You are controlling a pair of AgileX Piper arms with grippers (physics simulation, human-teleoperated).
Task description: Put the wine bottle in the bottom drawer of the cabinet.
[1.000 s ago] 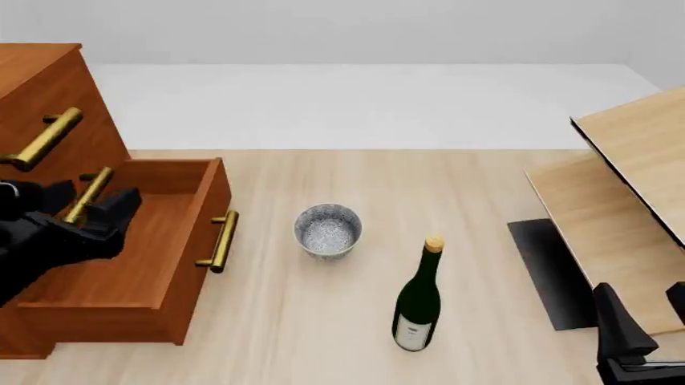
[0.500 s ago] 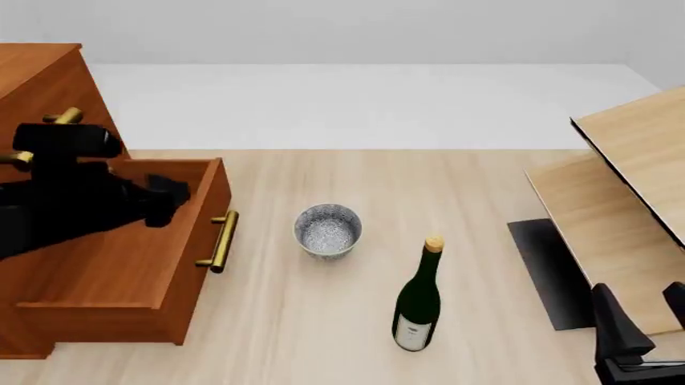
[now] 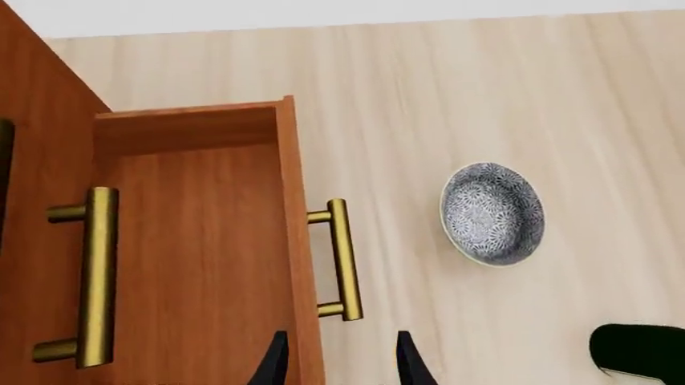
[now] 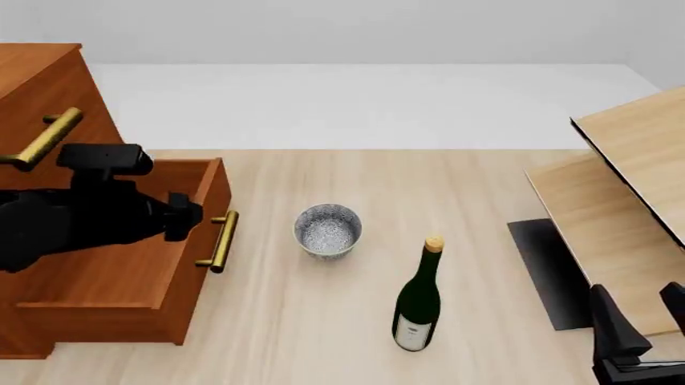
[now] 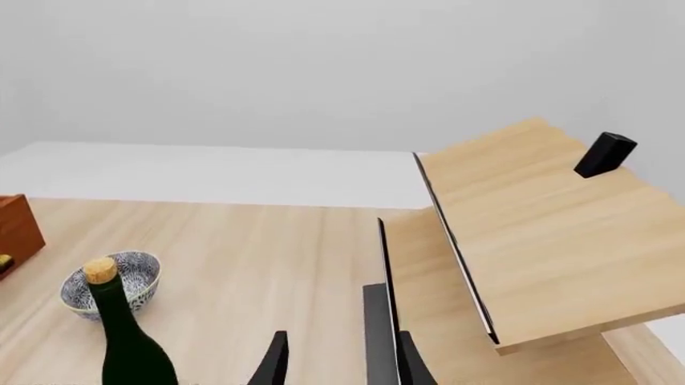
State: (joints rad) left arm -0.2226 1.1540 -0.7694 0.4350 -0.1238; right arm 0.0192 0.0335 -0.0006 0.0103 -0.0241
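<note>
Left tool [image 3: 337, 361], parted and empty, has lifted off the bottom drawer [image 4: 128, 273], now open for the wine bottle [image 4: 418, 301]

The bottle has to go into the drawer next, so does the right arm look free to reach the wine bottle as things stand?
Probably yes: the wine bottle stands upright on bare table, apart from the bowl, and nothing lies between it and the right gripper.
</note>
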